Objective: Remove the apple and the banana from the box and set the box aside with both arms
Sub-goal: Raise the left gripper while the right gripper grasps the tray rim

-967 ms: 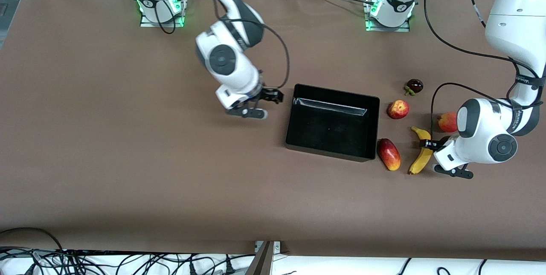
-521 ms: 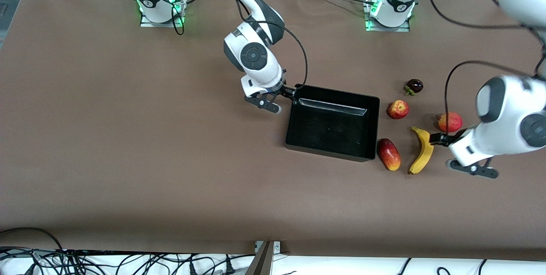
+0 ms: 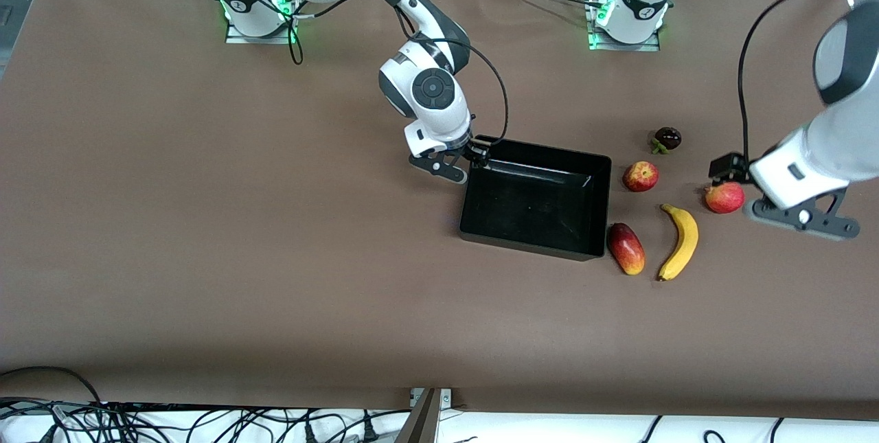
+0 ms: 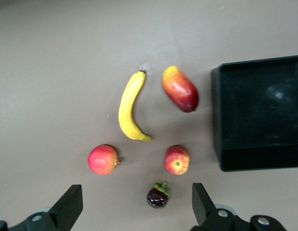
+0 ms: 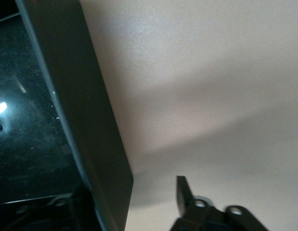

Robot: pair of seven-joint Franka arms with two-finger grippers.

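The black box [image 3: 535, 197] lies mid-table. My right gripper [image 3: 477, 153] is low at its corner toward the right arm's end, open, with the box wall [image 5: 86, 120] between its fingers [image 5: 185, 195]. The banana [image 3: 680, 242] and the apple [image 3: 640, 176] lie on the table beside the box, toward the left arm's end. My left gripper [image 3: 725, 167] is open and empty, up in the air over this fruit group. The left wrist view shows the banana [image 4: 129, 108], the apple [image 4: 177, 160], the box [image 4: 259, 113] and my left gripper [image 4: 136, 207].
A mango [image 3: 625, 248] lies against the box's near corner. A dark mangosteen [image 3: 667, 139] lies farther from the camera than the apple. Another round red fruit [image 3: 724, 197] lies under my left gripper. Cables hang along the table's near edge.
My right gripper moved across and down to the box's corner. My left gripper rose and drew away from the banana, which stays on the table.
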